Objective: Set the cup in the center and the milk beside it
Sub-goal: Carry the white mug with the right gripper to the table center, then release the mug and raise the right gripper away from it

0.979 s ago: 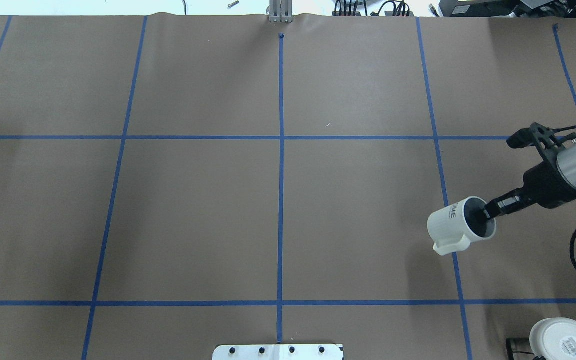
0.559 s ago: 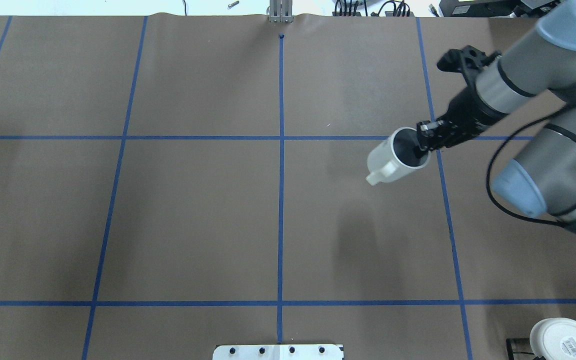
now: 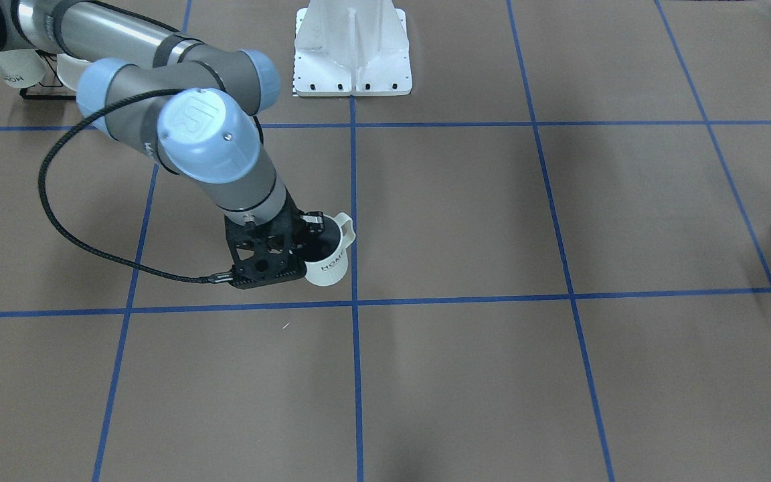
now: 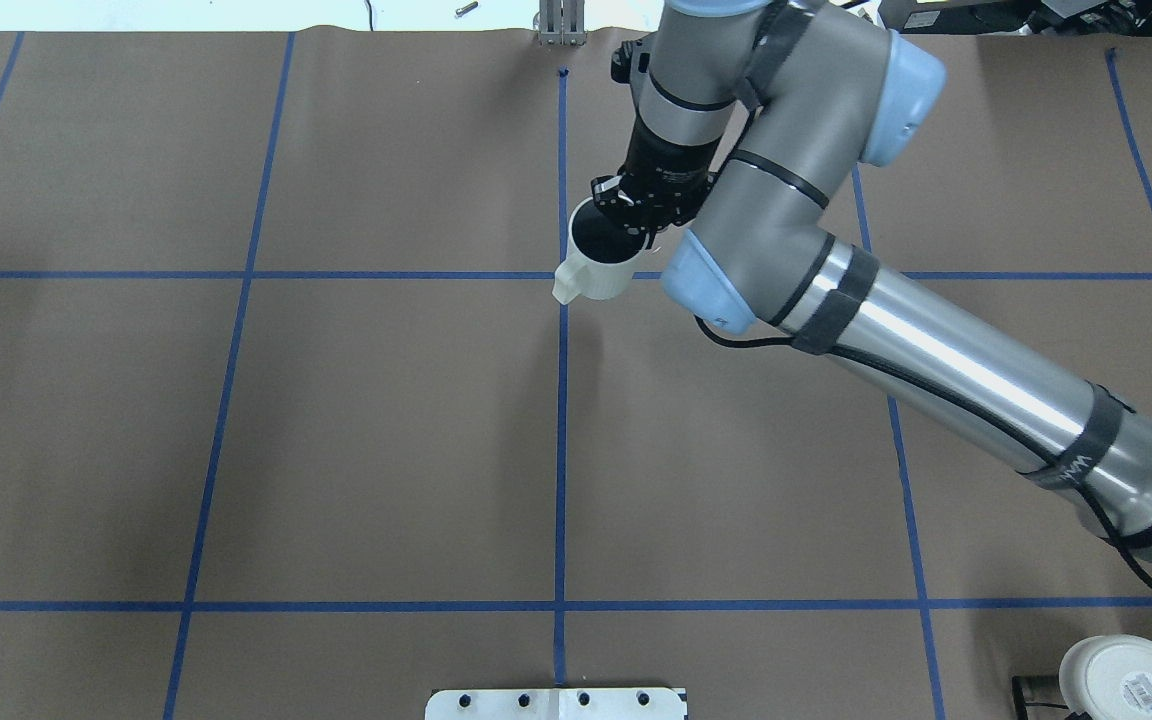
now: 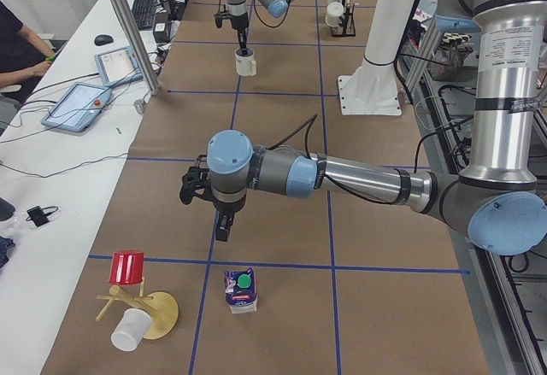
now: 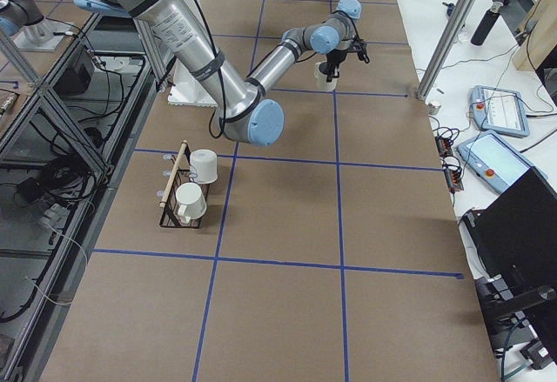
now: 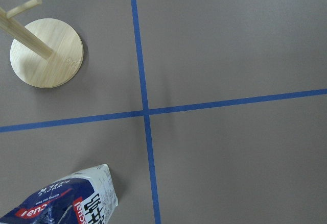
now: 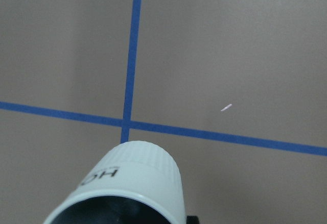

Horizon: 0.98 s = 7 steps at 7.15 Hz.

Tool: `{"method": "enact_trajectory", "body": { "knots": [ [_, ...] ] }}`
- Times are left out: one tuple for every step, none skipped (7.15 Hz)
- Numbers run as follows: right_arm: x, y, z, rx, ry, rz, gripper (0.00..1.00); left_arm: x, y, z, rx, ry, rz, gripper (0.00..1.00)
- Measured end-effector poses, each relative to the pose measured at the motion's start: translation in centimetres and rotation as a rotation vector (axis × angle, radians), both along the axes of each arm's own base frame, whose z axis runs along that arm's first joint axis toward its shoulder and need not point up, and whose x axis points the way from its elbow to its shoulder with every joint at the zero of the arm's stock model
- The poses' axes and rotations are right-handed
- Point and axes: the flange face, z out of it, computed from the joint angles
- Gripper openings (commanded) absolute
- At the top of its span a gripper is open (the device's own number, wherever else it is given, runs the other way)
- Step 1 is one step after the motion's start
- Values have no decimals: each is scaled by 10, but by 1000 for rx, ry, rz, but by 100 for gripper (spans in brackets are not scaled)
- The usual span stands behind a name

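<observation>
The cup (image 4: 596,262), a white ribbed "HOME" mug with a dark inside, hangs tilted from my right gripper (image 4: 628,224), which is shut on its rim with one finger inside. It is right next to the center (image 4: 563,275), the blue tape crossing, on the side nearer the robot in the front view (image 3: 328,260). The right wrist view shows the cup (image 8: 127,183) just short of the crossing (image 8: 126,123). The milk (image 5: 242,290) stands far off at the table's left end and also shows in the left wrist view (image 7: 61,203). My left gripper (image 5: 223,225) hovers near it; I cannot tell its state.
A black rack with two white mugs (image 6: 190,186) stands at the table's right end. A wooden mug tree (image 5: 141,307) carrying a red cup and a white cup stands near the milk. The white base mount (image 3: 353,47) is at the robot side.
My right arm has carried the cup from the table's right side leftward and away from the robot to the middle tape crossing.
</observation>
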Motion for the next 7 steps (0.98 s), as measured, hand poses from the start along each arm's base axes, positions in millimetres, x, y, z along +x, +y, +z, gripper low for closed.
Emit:
{"method": "enact_trajectory", "body": {
  "knots": [
    [-21,-10,4,9,19,4,0,0,-4,4,-7,1,1,98],
    [-36,-12,11,17,31,2,0,0,-6,7,-12,1,2,98],
    [-46,-9,15,24,39,-2,14,0,-7,9,-13,0,3,98],
    [-53,-5,17,36,46,-3,97,0,-8,10,-14,0,4,98],
    [-55,-5,16,49,43,1,100,0,-9,10,-16,0,3,98],
    [-53,-7,12,62,29,11,100,0,-12,7,-13,0,1,98],
    [-47,-8,7,72,14,22,100,-1,-16,2,-4,-3,1,98]
  ]
}}
